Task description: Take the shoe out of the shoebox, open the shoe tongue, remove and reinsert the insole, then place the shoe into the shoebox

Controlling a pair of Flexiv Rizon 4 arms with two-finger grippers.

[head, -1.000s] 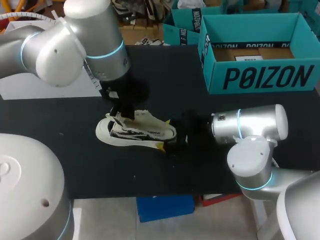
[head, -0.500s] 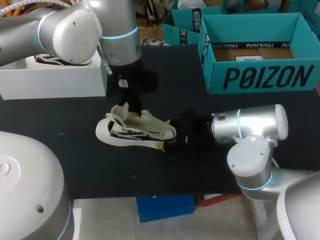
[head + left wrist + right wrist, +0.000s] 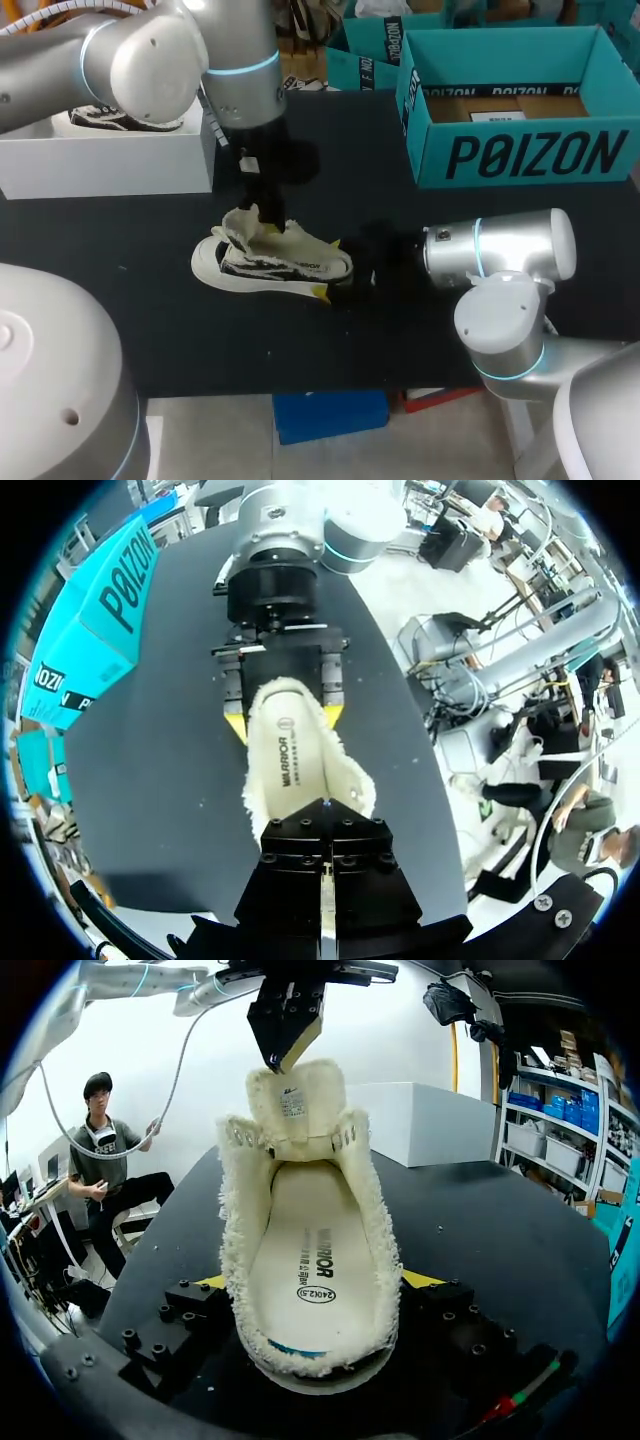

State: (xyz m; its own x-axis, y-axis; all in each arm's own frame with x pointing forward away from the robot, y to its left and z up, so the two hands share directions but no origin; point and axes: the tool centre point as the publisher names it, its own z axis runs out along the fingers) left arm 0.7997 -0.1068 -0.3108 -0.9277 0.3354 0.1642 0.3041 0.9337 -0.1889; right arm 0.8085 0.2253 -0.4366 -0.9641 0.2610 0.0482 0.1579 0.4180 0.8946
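A white fleece-lined shoe (image 3: 270,262) lies on the black table (image 3: 150,330), toe to the left. My right gripper (image 3: 330,268) is shut on its heel, one yellow tip on each side. My left gripper (image 3: 268,228) comes down from above, shut, its tips touching the top of the upright tongue (image 3: 296,1110). The right wrist view looks into the opened shoe (image 3: 310,1260): the insole (image 3: 315,1250) lies flat inside, and the left gripper (image 3: 285,1055) touches the tongue. In the left wrist view the shoe (image 3: 295,770) stretches ahead to the right gripper (image 3: 284,720). The teal shoebox (image 3: 520,150) stands open at the back right.
A white box (image 3: 100,165) with another shoe (image 3: 100,118) in it stands at the back left. A second teal box (image 3: 365,60) stands behind, left of the shoebox. The table's front edge runs close below the shoe.
My left arm has shifted a little, uncovering the white box. The right arm and the shoe's heel have stayed put.
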